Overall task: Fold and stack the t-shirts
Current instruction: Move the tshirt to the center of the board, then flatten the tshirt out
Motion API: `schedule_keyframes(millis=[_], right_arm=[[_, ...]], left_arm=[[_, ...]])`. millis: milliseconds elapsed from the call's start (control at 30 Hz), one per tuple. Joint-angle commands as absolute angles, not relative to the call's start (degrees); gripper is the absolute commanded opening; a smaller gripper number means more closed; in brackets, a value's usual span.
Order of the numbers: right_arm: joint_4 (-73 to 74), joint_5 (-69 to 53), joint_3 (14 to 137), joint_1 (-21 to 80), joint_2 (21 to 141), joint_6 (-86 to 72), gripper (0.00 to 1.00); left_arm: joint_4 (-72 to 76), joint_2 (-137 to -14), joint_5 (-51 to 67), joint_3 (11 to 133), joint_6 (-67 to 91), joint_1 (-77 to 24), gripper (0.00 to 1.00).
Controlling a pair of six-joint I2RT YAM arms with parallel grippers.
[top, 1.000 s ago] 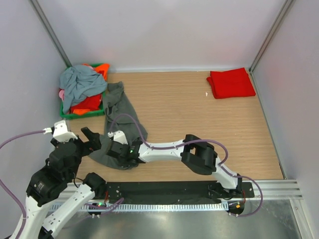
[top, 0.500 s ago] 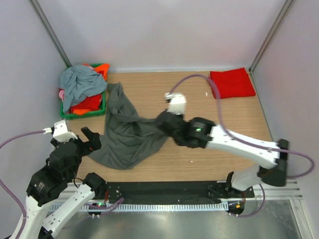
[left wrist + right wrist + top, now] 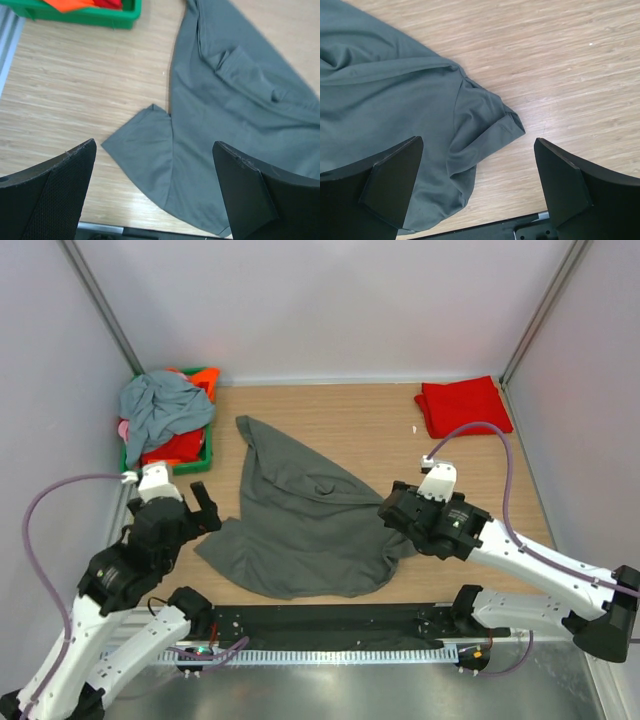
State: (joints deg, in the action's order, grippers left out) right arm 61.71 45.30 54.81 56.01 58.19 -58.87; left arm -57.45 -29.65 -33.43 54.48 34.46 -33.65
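Charcoal t-shirt (image 3: 305, 525): spread open, centre-near on the table (image 3: 350, 430).
Left gripper (image 3: 154, 145): jaws wide apart above the flat sleeve on the left.
Right gripper (image 3: 478, 140): jaws wide apart above the rumpled sleeve on the right, seemingly clear of the cloth.
Top view alone: folded red t-shirt (image 3: 463, 406), far right; blue-grey t-shirt (image 3: 160, 410) heaped on the green basket (image 3: 172, 470), far left.

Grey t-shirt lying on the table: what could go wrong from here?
The grey t-shirt lies skewed, its far end bunched to a narrow point; folded as is, it would likely come out crooked. The sleeve in the right wrist view is crumpled and may get trapped inside a fold. The near hem lies close to the black rail and might snag.
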Motion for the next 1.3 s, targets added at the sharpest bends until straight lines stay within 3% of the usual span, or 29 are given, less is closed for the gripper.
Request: schedule_keyframes(millis=[0,133,267,367,700,900,1067,1200,1267], right_arm=[[59.7,44.6,56.6,55.9,59.1,-60.0,1.00],[48.0,34.1,51.6,55.9,58.6,-54.3,1.00],[33.5,20.1,47.6,56.2,62.3,-47.6,1.00],[29.4,17.4,50.8,56.3,70.0,-42.7,1.00],[31.0,8.4,85.0,46.7,103.2,-29.6,1.00],[28.7,-2.5,94.4,43.0,112.8,-27.3,0.88],[30.7,-6.1,103.3,43.1,121.6,-24.4,0.88],[33.4,-8.1,110.5,43.2,127.6,-23.4,0.87],[34.2,-8.4,112.1,43.2,129.5,-23.0,0.81]], left_arm=[[-57.5,-38.2,-29.2,57.0,36.2,-33.6,1.00],[-58.9,-49.9,-23.6,56.6,40.1,-33.6,0.99],[-57.1,-48.7,-20.7,52.9,46.7,-33.7,0.96],[-55.8,-45.3,-17.9,49.7,50.4,-33.7,0.93],[-63.1,-39.7,-16.4,52.4,53.2,-34.5,0.90],[-68.2,-35.4,-25.0,59.8,43.2,-34.5,0.98],[-58.5,-31.3,-18.3,53.8,41.2,-34.5,0.97],[-58.5,-30.4,-21.3,54.3,41.7,-34.5,0.97],[-57.8,-29.5,-20.3,53.8,41.2,-34.5,0.96]])
